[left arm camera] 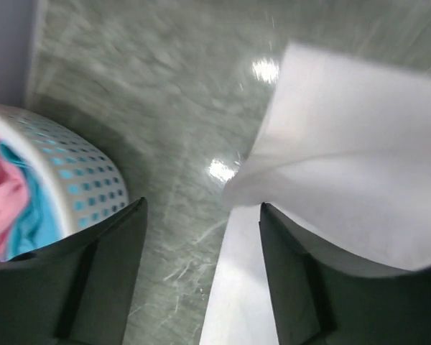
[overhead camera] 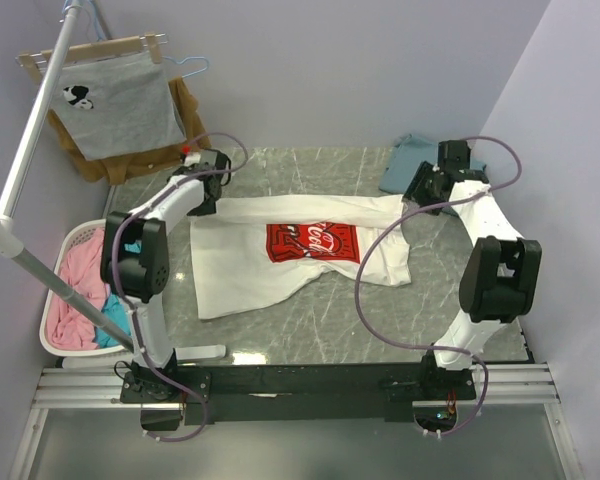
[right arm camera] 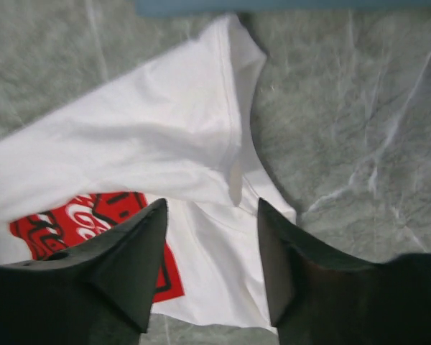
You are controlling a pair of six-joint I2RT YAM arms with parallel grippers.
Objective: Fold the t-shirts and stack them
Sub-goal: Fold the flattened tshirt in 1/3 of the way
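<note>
The white t-shirt (overhead camera: pixel 250 265) lies spread on the worktop (overhead camera: pixel 310 330), with the red logo (overhead camera: pixel 312 242) face up near its middle. Beyond the logo, a long band of the cloth is doubled over toward it, so I'd judge the first fold of this shirt is the step in hand.

The left tool (overhead camera: pixel 208 203) hangs over the shirt's corner far out to the left of the logo. In its wrist view the fingers (left arm camera: pixel 93 280) are spread wide with nothing between them, and the white edge sits just beside the inner one. The right tool (overhead camera: pixel 418 195) is over the corner to the right of the logo. It is also wide and empty, poised above the doubled edge and its seam.

The teal-blue t-shirt (overhead camera: pixel 410 160) lies folded beyond and to the right of the logo, apart from the white one. A laundry basket (overhead camera: pixel 65 250) of pink and blue cloth stands well off to the left of the logo.

Next, I'd expect the left tool to close briefly and open again, and the right tool to close only after that. The cloth is limp, so an uneven lift would skew the fold.
</note>
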